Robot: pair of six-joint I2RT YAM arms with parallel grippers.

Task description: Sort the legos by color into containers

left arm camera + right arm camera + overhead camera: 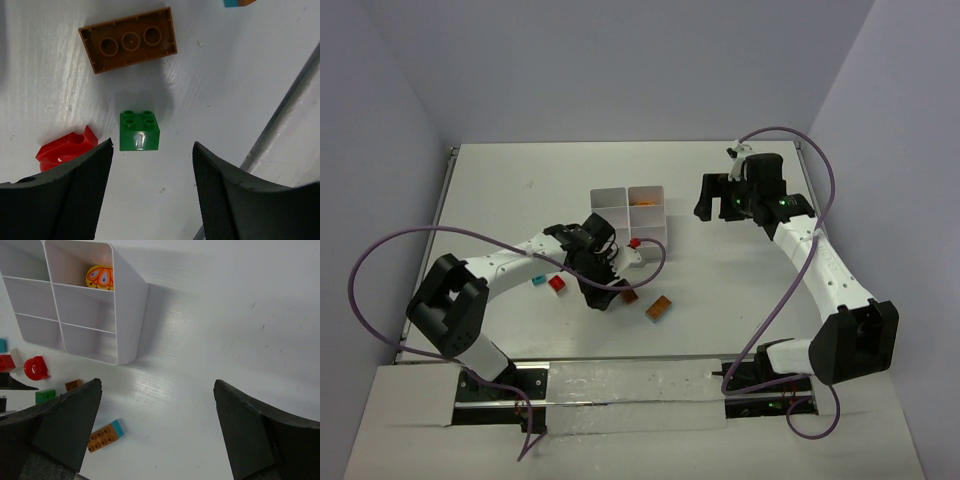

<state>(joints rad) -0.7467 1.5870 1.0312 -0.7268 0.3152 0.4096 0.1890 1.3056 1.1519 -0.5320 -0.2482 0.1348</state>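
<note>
The white six-compartment tray (630,215) stands mid-table; in the right wrist view (125,305) one compartment holds a yellow-orange piece (100,277). My left gripper (603,295) is open and low over the table in front of the tray. A green brick (139,131) sits upright just ahead of its open fingers, with an upturned brown brick (128,46) beyond and a red piece (66,149) beside the left finger. My right gripper (712,208) is open and empty to the right of the tray. An orange brick with a teal end (659,308) lies nearby.
A teal brick (536,281) and a red brick (557,285) lie left of the left gripper. A red cable fitting on my left arm shows against the tray's front wall. A metal rail (620,385) runs along the table's near edge. A purple cable (650,275) loops over the bricks.
</note>
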